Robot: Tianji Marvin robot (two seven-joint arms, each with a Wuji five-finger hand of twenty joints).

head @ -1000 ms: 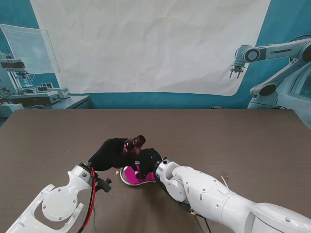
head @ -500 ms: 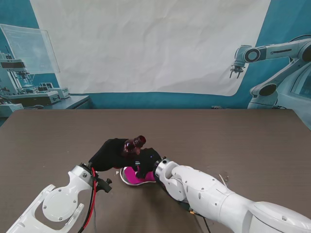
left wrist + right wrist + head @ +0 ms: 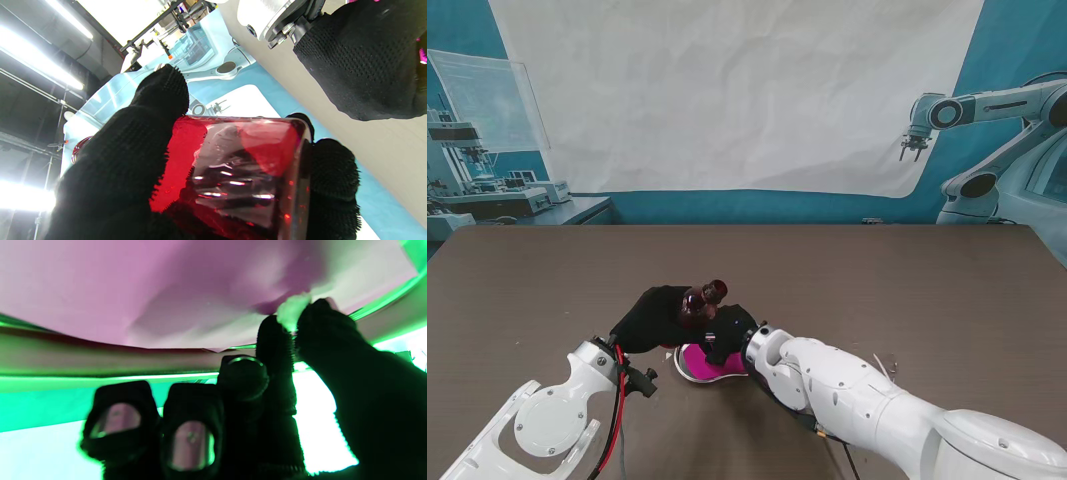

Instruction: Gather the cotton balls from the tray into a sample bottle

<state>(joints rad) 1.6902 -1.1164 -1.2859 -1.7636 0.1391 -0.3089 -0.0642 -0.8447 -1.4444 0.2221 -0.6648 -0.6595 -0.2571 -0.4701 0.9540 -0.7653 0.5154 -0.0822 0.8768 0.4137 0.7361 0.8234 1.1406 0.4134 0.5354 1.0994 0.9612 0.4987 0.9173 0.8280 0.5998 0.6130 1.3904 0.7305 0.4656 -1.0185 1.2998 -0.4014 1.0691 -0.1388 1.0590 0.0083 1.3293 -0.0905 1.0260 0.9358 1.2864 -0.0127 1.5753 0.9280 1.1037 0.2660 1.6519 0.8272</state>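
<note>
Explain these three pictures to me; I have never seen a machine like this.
This is a robot with two white arms that end in black-gloved five-finger hands. The wide picture looks down from the robot's stand at a brown table. The other two come from cameras on the wrists and are upside down. The left hand holds a dark red sample bottle, seen close up in the left wrist view. The right hand is over a pink tray. In its wrist view two fingertips pinch a small white cotton ball.

No readable text, label, brand or number appears in any view. The red bottle bears no legible marking. Neither does the pink tray.
</note>
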